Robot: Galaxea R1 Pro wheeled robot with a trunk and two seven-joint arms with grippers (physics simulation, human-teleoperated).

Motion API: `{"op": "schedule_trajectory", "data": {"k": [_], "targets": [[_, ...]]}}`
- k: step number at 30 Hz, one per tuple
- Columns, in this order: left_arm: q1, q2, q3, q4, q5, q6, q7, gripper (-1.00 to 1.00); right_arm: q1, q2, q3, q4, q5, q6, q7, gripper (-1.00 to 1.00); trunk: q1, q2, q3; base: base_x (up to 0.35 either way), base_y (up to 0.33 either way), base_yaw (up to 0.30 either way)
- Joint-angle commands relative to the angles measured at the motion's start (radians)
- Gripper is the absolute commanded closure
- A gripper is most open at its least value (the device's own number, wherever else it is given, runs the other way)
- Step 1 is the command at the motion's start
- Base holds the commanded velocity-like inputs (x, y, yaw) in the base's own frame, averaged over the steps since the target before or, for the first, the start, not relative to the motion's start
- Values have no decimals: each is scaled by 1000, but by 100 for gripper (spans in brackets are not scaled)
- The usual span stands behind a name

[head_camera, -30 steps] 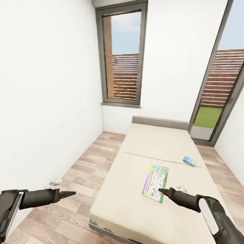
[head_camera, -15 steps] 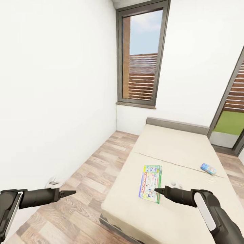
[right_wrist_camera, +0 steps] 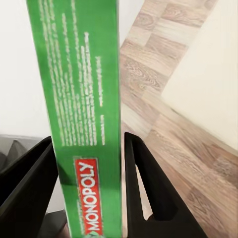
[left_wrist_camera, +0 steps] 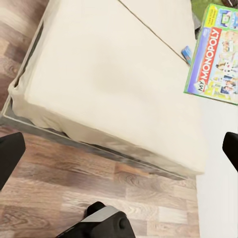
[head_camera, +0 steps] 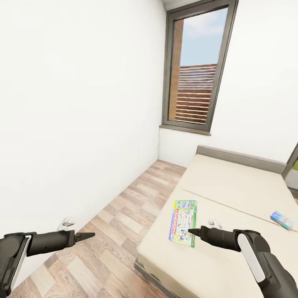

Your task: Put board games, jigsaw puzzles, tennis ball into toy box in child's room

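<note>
My right gripper (head_camera: pixel 191 231) is shut on a green Monopoly board game (head_camera: pixel 183 222), held above the near left corner of the beige bed (head_camera: pixel 231 186). The right wrist view shows the box's green edge (right_wrist_camera: pixel 87 99) clamped between both black fingers (right_wrist_camera: pixel 144 183). A small blue board game (head_camera: pixel 283 219) lies on the mattress at the far right; the left wrist view also catches it (left_wrist_camera: pixel 186 53) beside the Monopoly box (left_wrist_camera: pixel 214 54). My left gripper (head_camera: pixel 89 236) hangs open over the wood floor, left of the bed, holding nothing.
A white wall runs close along the left. A strip of wood-plank floor (head_camera: pixel 124 231) lies between wall and bed. A tall window (head_camera: pixel 194 70) and the grey headboard (head_camera: pixel 240 155) are at the far end. A small white part of my left gripper shows in front of the wall.
The whole view has swung left, so the bed and blue box slid right in the picture. The Monopoly box stayed with my right gripper and now sits near the bed's left edge.
</note>
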Motion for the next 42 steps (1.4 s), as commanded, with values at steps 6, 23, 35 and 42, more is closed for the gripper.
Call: {"op": "schedule_trajectory", "data": {"k": [6, 23, 35, 42], "targets": [[-40, -12, -1, 4, -14, 9, -9, -100, -1, 0, -4, -1, 0, 1, 11, 100, 1, -2, -1, 0, 0, 291], [-97, -121, -46, 35, -237, 9, -6, -100, -3, -2, -7, -1, -3, 0, 12, 100, 1, -2, 17, -42, 0, 207], [-102, -130, -45, 34, -249, 9, -6, -100, -5, 0, -25, -1, 1, 2, 8, 100, 1, -2, 23, -42, 0, 119], [-102, -132, -30, 24, -242, 9, -10, -100, -5, 0, -26, 0, 2, 4, 5, 100, 1, -2, 23, -1, 0, 275]]}}
